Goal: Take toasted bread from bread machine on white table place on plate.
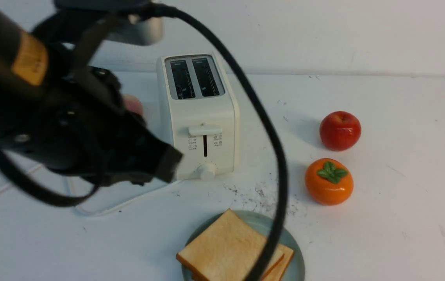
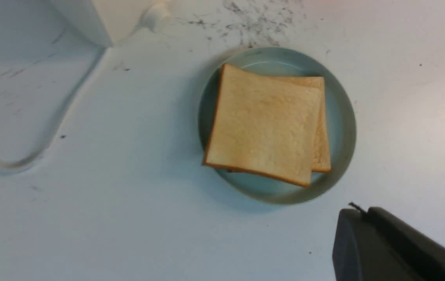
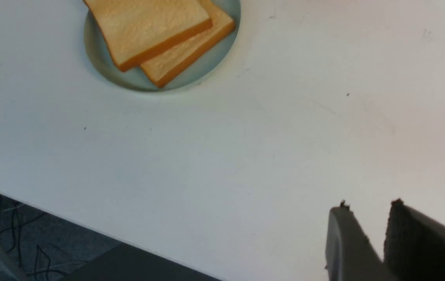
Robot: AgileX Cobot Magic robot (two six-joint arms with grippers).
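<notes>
Two slices of toasted bread lie stacked on the plate [image 1: 299,255] at the front middle: the top slice [image 1: 228,249] overlaps the lower one [image 1: 285,260]. They also show in the left wrist view [image 2: 263,125] and the right wrist view [image 3: 144,23]. The bread machine [image 1: 199,117] stands behind, both slots empty. My left gripper [image 1: 169,164] hangs above the white table [image 1: 382,218], left of the bread machine's front; its jaws are shut and empty [image 2: 359,210]. My right gripper [image 3: 369,205] is empty over bare table near the front edge, its jaws a narrow gap apart.
A red apple [image 1: 340,130] and an orange persimmon [image 1: 328,181] sit right of the bread machine. Its white cord [image 1: 101,210] loops on the table at the left. My arm's black cable [image 1: 273,140] hangs across the view. The table's front edge [image 3: 89,230] is near.
</notes>
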